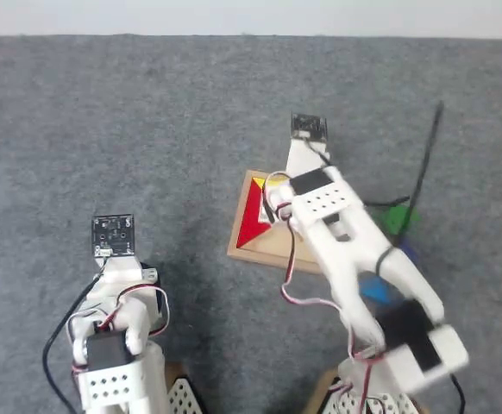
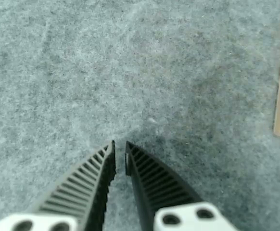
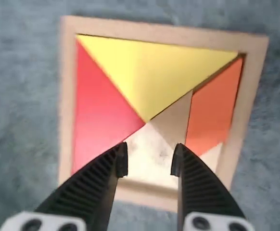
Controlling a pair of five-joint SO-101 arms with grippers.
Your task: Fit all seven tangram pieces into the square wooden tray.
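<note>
Flat yellow triangle [image 3: 154,72], flat red triangle [image 3: 99,120] and flat orange piece [image 3: 212,110] are seated in the square wooden tray [image 3: 67,96]; three are judged outstanding. The right gripper [image 3: 149,161] is spread, empty, above the tray.

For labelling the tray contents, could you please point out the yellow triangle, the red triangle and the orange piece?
yellow triangle [image 3: 154,72]: right wrist view, centre of its face.
red triangle [image 3: 95,118]: right wrist view, centre of its face.
orange piece [image 3: 214,108]: right wrist view, centre of its face.

The table [image 1: 130,121] has a grey, carpet-like cover. A square wooden tray [image 1: 258,255] lies on it right of centre. A green piece [image 1: 398,217] and a blue piece [image 1: 374,290] lie just beside the tray, near a black cable [image 1: 425,164].
</note>
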